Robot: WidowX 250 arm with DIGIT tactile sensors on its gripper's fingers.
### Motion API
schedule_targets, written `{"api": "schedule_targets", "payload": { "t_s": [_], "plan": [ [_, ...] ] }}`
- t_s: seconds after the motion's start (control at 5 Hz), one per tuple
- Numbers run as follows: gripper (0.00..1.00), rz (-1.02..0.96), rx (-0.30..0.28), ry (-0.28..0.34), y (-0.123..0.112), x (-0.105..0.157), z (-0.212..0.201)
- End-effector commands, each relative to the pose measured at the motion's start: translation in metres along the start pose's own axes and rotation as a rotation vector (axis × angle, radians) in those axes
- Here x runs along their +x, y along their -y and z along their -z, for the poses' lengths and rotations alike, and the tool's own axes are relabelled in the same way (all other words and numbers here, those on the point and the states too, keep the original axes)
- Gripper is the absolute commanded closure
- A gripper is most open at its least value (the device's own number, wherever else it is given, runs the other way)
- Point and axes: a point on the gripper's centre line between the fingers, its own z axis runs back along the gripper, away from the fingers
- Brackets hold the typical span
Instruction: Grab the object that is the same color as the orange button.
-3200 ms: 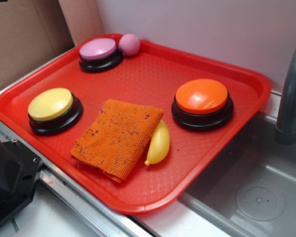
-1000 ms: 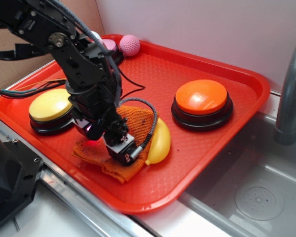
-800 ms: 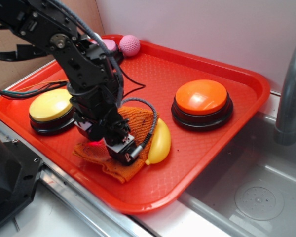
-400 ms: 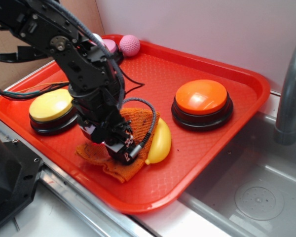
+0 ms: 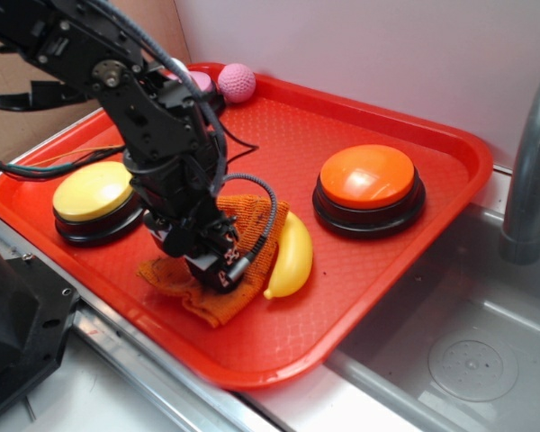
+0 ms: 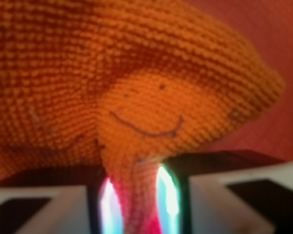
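Exterior view: claw down on orange cloth, fingers hidden by wrist housing. Cloth on red tray, touching yellow banana; orange button well apart. Wrist view: claw pinched on raised cloth fold, weave bunched between fingers.

Orange woven cloth, dark flecks; orange button, black base; red tray

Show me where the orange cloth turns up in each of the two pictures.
Exterior: the orange cloth lies bunched at the tray's near edge, under the gripper.
Wrist: the cloth fills the picture, one fold pinched at the bottom.
Shared landmark: the gripper clamped on the cloth.
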Motion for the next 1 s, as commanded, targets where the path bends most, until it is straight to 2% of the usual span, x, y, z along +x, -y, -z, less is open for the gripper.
{"api": "schedule_targets", "payload": {
  "t_s": [0.0,0.4,0.6,0.8],
  "plan": [
    [1.0,0.029,-0.038,-0.003,-0.01,0.024,-0.051],
    [1.0,-0.021,-0.112,0.033,-0.051,0.065,-0.117],
    [1.0,-0.034,-0.094,0.044,-0.066,0.076,-0.139],
    [1.0,-0.063,-0.063,0.089,-0.083,0.083,-0.158]
  ]
}}
